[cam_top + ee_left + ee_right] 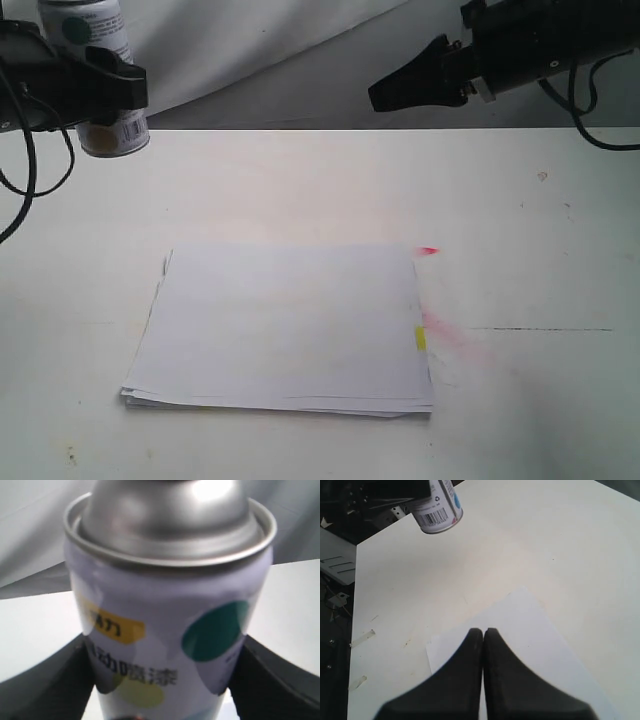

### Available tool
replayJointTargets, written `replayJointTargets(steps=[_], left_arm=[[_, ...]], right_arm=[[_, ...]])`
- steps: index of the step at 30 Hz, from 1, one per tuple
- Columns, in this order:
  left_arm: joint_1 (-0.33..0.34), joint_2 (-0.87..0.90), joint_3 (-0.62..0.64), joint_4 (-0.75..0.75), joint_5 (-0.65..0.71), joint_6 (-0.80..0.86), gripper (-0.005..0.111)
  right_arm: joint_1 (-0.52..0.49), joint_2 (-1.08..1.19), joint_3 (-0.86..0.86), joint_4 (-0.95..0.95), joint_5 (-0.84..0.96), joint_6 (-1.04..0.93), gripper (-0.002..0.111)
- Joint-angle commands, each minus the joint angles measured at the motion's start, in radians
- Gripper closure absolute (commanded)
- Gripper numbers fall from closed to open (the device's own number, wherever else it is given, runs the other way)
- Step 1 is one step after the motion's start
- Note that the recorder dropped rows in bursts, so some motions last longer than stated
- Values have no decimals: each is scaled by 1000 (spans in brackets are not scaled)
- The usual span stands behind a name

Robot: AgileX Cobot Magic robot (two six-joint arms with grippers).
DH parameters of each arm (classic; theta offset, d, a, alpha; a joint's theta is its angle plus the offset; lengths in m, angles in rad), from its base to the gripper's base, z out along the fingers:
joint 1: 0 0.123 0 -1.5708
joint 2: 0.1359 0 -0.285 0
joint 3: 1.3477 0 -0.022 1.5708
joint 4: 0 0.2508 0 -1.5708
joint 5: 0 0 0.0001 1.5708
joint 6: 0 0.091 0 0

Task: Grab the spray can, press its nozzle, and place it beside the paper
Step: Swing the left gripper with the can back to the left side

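Note:
The spray can (100, 70) hangs in the air at the far left, well above the table, with my left gripper (95, 85) shut on its body. Up close, the spray can (170, 630) shows its silver dome, a teal dot and a yellow label between the two black fingers (45, 690); the nozzle is out of view. The paper (285, 330), with its small yellow tab, lies flat in the table's middle. My right gripper (380, 95) hovers shut and empty at the upper right; its fingertips (483, 631) meet above the paper (540, 645), with the spray can (437, 507) far beyond.
A red-pink paint smear (440, 325) marks the white table (540, 240) just right of the paper, with a small red dab at the paper's far right corner. Grey cloth hangs behind the table. Black cables trail from both arms.

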Motion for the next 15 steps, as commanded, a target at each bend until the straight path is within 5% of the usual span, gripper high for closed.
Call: replayJointTargets(steps=[1, 15], left_arm=[[8, 53, -10, -4, -87, -13, 107], [225, 331, -10, -34, -497, 77, 107]], right_arm=[[-7, -11, -2, -2, 9, -1, 108], [-5, -11, -2, -2, 9, -1, 108]])
